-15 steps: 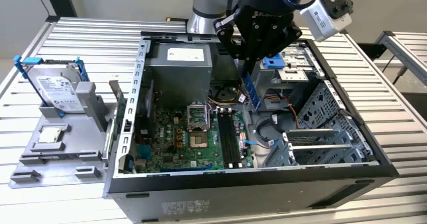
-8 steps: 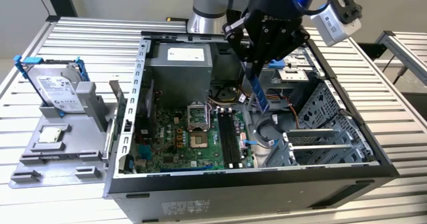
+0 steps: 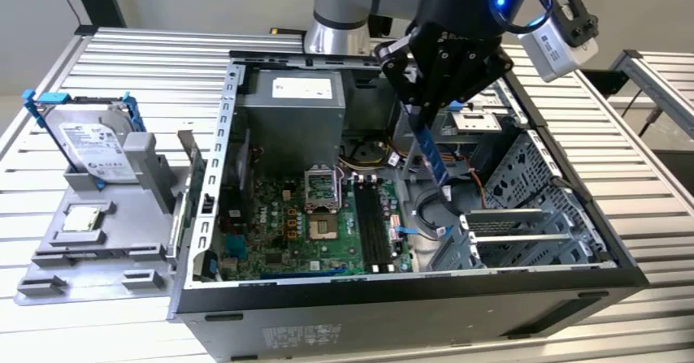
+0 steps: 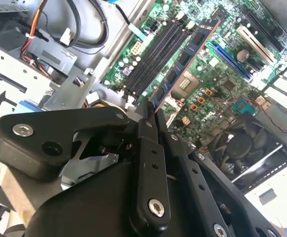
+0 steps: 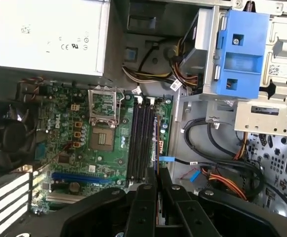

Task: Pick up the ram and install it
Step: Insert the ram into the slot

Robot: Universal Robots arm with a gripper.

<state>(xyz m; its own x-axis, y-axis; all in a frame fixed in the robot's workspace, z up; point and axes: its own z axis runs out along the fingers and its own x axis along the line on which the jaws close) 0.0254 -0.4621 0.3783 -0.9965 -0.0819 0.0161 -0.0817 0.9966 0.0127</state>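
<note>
Power supply (image 3: 288,127): white top label (image 3: 301,87), print too small to read; in the first wrist view a row of small compliance symbols, not clear enough to read.
Hard drive (image 3: 93,140): white label, illegible.
Motherboard (image 5: 84,148): white lettering beside the fan (image 5: 10,143), unclear.
Case (image 3: 434,314): wall label (image 3: 298,333), illegible.
Drive cage (image 5: 286,34): small sticker (image 5: 274,70), illegible.

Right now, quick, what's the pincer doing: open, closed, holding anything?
Pincer: closed on the ram, which hangs down from it inside the open computer case.
</note>
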